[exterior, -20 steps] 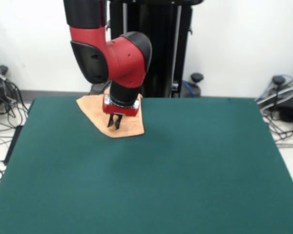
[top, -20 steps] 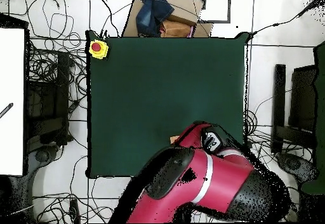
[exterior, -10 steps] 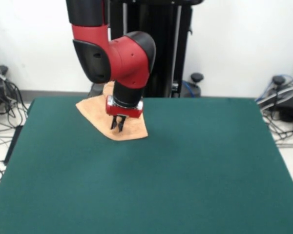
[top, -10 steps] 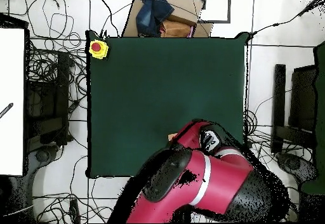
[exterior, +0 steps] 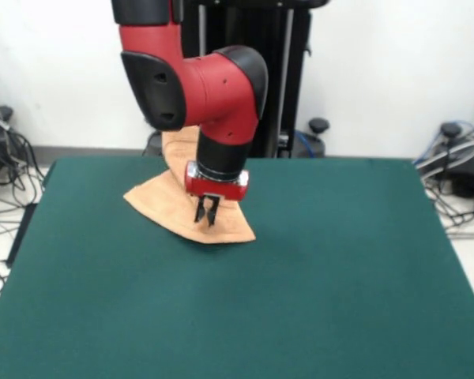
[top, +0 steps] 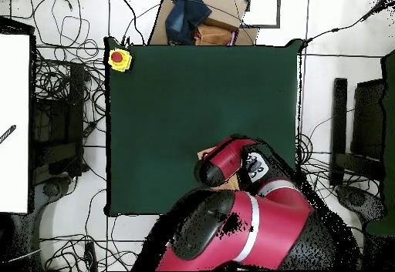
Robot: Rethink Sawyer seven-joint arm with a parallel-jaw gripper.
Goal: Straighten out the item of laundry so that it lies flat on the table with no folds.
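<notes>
We see the towel [exterior: 178, 207] lying crumpled on the dark green worktop [exterior: 300, 300], toward its far left part in the front view, with one portion rising behind the arm [exterior: 209, 87] and running out of sight there. We cannot make out its band stripes or its tag, and the red and black arm covers much of its middle, so we can only follow its left corner and the pointed lower corner near the pincer [exterior: 206, 213].

The pincer hangs straight down from the red wrist ring, its dark tips drawn close together on or just above the cloth. We cannot tell whether a pinch of towel lies between them, and we cannot tell for certain whether they are fully together.

From overhead, the arm's bulk hides nearly everything. Only small tan slivers of the towel [top: 207, 154] show at the edge of the red wrist housing, near the worktop's [top: 193, 92] bottom right part in that view. The pincer itself is hidden beneath the arm there.

At the worktop's top left corner in the overhead view sits a yellow box with a red button [top: 119, 58]. Beyond the top edge lies a heap of brown cardboard and dark blue cloth [top: 199, 18], partly cut off from us.
</notes>
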